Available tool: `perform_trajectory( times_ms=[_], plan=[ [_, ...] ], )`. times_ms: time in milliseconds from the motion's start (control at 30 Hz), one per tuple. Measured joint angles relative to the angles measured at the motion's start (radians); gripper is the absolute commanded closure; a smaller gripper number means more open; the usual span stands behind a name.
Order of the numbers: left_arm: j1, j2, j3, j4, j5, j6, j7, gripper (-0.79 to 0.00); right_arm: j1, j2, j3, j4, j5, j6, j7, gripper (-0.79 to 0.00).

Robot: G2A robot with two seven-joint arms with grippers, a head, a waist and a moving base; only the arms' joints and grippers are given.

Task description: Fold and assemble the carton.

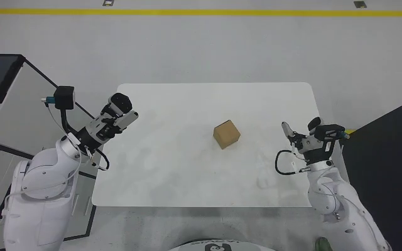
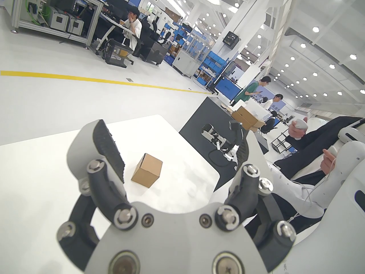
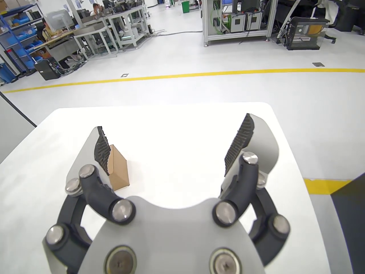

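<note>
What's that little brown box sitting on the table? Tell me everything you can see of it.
The carton is a small cube of plain brown cardboard, already folded into shape with its visible faces closed. It sits near the middle of the white table, turned askew to its edges. Only the table touches it: the left hand and right hand hang open, apart from it, one each side.

Plain tan-brown carton [image 1: 227, 134] ahead of the left gripper [image 2: 172, 128], white table [image 1: 188, 106] beneath; gripper fingers [image 2: 77, 143] silver-grey, pads [image 2: 109, 146] black, finely ribbed.
</note>
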Motion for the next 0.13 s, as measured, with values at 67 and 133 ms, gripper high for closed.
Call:
perform_trajectory(
  times_ms=[67, 133],
  plan=[
    [0.000, 0.000, 0.000, 0.000, 0.000, 0.000, 0.000, -0.784, 0.000, 0.000, 0.000, 0.000, 0.000, 0.000, 0.000, -0.784],
    [0.000, 0.000, 0.000, 0.000, 0.000, 0.000, 0.000, -0.785, 0.000, 0.000, 0.000, 0.000, 0.000, 0.000, 0.000, -0.784]
  ],
)
